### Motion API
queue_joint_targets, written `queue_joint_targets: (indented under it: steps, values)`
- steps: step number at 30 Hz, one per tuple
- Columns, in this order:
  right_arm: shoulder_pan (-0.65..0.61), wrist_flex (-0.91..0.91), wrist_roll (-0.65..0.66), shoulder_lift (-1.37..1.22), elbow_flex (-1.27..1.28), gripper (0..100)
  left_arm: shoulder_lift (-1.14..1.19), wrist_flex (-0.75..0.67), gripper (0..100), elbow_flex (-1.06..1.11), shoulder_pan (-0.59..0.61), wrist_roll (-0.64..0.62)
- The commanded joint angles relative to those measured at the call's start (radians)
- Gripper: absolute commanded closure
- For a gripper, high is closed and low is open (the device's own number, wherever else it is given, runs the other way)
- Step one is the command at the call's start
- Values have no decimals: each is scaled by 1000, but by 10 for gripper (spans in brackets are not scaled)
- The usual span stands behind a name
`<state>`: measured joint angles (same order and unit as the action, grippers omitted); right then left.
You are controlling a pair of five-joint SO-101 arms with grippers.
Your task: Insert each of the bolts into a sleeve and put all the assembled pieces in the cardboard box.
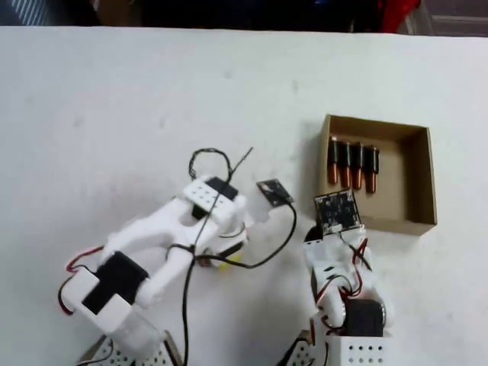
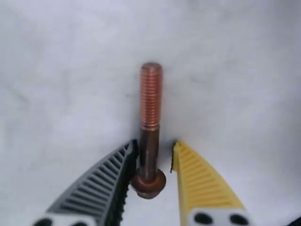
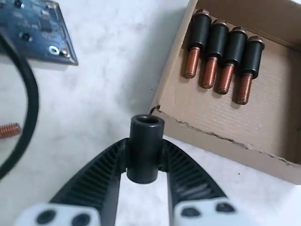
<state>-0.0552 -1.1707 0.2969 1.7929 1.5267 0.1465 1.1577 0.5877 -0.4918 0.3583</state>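
Left gripper straddles the bolt shank; right gripper clamps 1 sleeve.

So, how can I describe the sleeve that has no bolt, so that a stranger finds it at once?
Find the cardboard box on the white table. Just outside one wall, the right claw grips a black sleeve. Unlike the four sleeves lying in the box, its hole is empty, with no copper bolt through it.
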Motion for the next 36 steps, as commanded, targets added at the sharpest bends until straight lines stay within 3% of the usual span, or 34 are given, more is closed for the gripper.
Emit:
queue_joint_targets:
  steps: [1,6,19,27,31,36]
  values:
    - [-1,21,-8,8,-11,982,31,-21,847,-31,73,5]
    - [-1,21,-8,8,-11,982,30,-44,986,-31,124,11]
    - [-1,21,-8,8,-11,982,28,-37,979,-32,136,23]
    - [-1,21,-8,8,-11,982,28,212,979,-180,136,390]
    - [-1,21,-8,8,-11,982,28,358,979,-293,173,483]
    - [-1,21,-8,8,-11,982,30,443,979,-423,298,569]
